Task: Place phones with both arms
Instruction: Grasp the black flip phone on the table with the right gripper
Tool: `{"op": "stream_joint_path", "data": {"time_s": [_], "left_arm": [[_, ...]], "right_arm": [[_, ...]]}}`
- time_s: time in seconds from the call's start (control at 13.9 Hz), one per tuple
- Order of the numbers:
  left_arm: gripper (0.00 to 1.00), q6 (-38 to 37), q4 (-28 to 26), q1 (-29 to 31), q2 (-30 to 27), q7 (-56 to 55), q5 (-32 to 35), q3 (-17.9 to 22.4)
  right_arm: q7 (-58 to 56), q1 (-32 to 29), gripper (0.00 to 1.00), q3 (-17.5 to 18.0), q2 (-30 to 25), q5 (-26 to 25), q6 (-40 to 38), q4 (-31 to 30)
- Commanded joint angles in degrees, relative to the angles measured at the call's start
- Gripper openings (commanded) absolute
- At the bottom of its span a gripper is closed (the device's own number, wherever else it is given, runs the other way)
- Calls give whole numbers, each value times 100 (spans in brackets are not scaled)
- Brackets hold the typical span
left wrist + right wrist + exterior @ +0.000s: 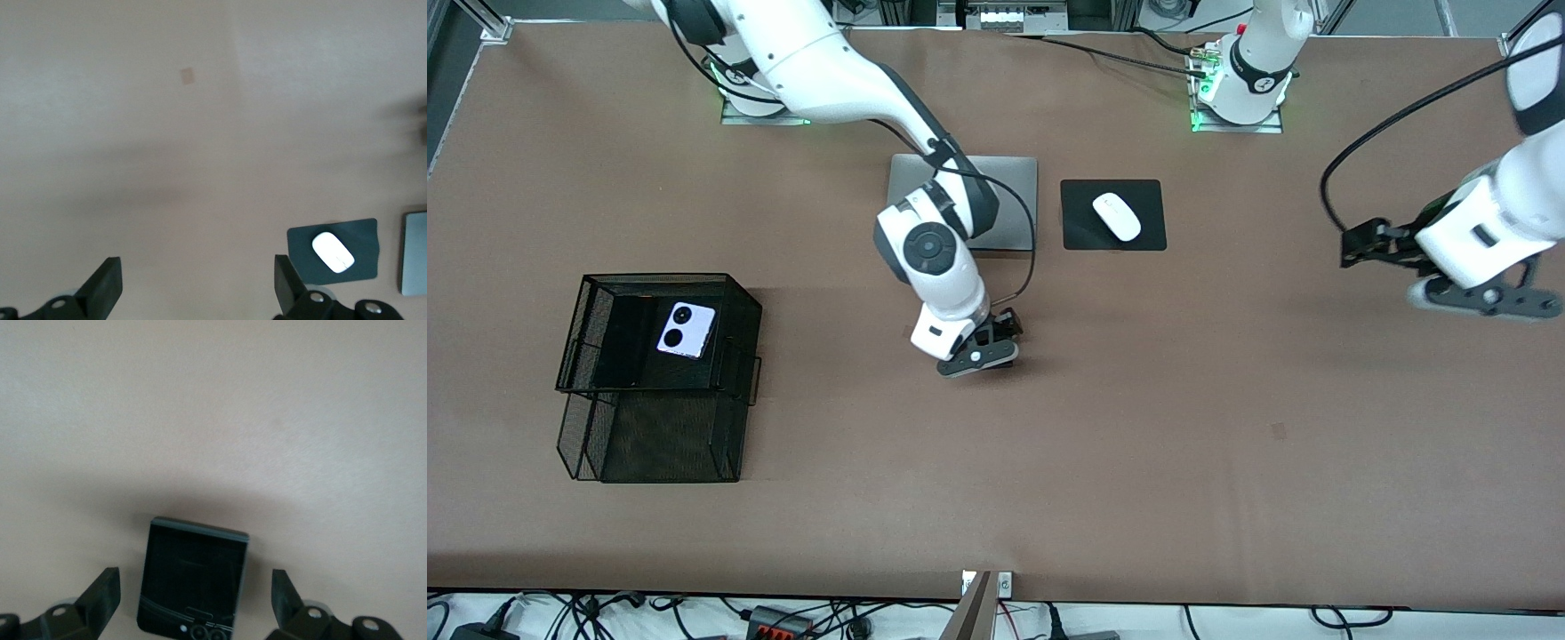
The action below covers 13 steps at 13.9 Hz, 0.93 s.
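White jointed arms (827, 62), dark grey joints, black cables (1387, 124)

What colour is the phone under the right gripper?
Black, with a greyish edge; the small dark square phone shows best in the right wrist view.

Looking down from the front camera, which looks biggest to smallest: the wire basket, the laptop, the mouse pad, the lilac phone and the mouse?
1. Black wire mesh basket
2. Silver laptop, partly hidden under the right arm
3. Black square mouse pad
4. Small lilac square phone
5. White oval mouse
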Motion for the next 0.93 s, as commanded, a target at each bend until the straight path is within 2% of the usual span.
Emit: {"op": "stream_joint_path", "data": {"time_s": [0.0,0.07,0.14,0.43,0.86], "left_arm": [[100,978,-1347,-294,-1002,88,-92,408],[100,1234,-1646,-215,-1083,158,-92,408],[100,1324,-1675,-119,-1145,167,-75,374],[100,974,-1439,22,-1146,176,-31,198],[100,991,-1412,260,-1128,150,-31,-66]], "right_arm": [[427,176,100,-90,299,-342,-9,327],[550,195,100,-90,325,-456,-9,336],[647,195,100,-90,334,-588,-17,336],[796,239,100,-90,483,-659,26,441],[1131,239,100,-90,545,-659,53,442]]}}
